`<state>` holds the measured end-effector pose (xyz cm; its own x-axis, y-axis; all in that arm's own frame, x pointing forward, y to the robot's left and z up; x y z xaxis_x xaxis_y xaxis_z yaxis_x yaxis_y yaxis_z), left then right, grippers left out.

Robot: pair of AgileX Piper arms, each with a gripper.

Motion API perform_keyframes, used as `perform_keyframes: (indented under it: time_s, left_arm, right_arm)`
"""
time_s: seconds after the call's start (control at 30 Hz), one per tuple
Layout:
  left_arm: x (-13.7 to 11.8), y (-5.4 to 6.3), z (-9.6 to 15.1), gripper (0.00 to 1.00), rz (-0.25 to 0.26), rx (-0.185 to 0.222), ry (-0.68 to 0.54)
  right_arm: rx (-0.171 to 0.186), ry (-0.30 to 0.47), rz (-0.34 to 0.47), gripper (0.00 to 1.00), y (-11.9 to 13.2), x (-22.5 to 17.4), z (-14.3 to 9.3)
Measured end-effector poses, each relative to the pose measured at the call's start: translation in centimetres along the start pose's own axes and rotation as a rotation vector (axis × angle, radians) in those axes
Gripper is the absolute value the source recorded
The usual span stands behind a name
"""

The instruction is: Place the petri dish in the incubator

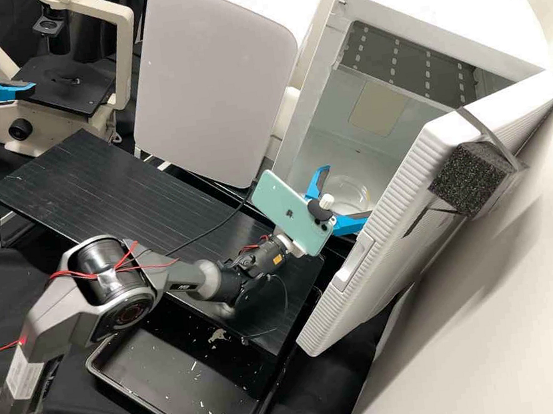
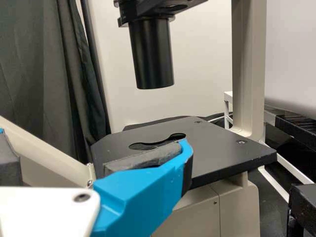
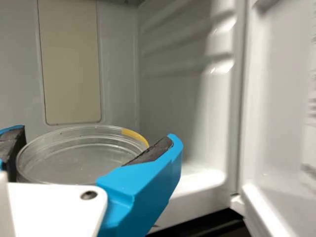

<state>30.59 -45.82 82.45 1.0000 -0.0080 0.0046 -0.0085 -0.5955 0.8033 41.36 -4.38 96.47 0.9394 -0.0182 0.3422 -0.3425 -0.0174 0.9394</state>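
Inside the white incubator (image 1: pixel 343 148), near its opening, the clear petri dish (image 1: pixel 347 191) sits between the blue fingers of my right gripper (image 1: pixel 347 193). In the right wrist view, the round dish (image 3: pixel 74 158) has a yellow mark on its rim, and my right gripper (image 3: pixel 96 148) has a finger against each side, shut on it. Whether the dish touches the chamber floor, I cannot tell. At the high view's left edge, my left gripper (image 1: pixel 3 70) stands open and empty near the microscope; one of its blue fingers (image 2: pixel 143 190) shows large in the left wrist view.
The incubator door (image 1: pixel 388 240) stands open beside the right arm, a black foam block (image 1: pixel 468 178) on its outside. A black slatted stand (image 1: pixel 113 187) lies under that arm, with a black tray (image 1: pixel 184 386) below. The microscope stage (image 1: pixel 66 85) is at the back left.
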Motion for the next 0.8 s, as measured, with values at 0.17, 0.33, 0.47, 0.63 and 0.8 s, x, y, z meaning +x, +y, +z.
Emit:
perform_keyframes:
  time_s: [0.17,0.33,0.47,0.63,0.8]
  left_arm:
    - [0.0,0.0,0.0,1.00,0.000,0.000,0.000]
    - [0.0,0.0,0.0,1.00,0.000,0.000,0.000]
    - [0.0,0.0,0.0,1.00,0.000,0.000,0.000]
    - [0.0,0.0,0.0,1.00,0.000,0.000,0.000]
    - [0.0,0.0,0.0,1.00,0.000,0.000,0.000]
  right_arm:
    - [-0.021,-0.023,-0.037,0.00,-1.1,1.8,0.0]
    - [-0.050,-0.044,-0.075,0.00,-2.3,3.3,0.1]
    - [-0.068,-0.061,-0.096,0.00,-2.9,4.1,0.4]
    - [-0.064,-0.067,-0.085,0.00,-2.9,4.7,0.6]
    - [-0.062,-0.069,-0.083,1.00,-3.0,5.0,0.7]
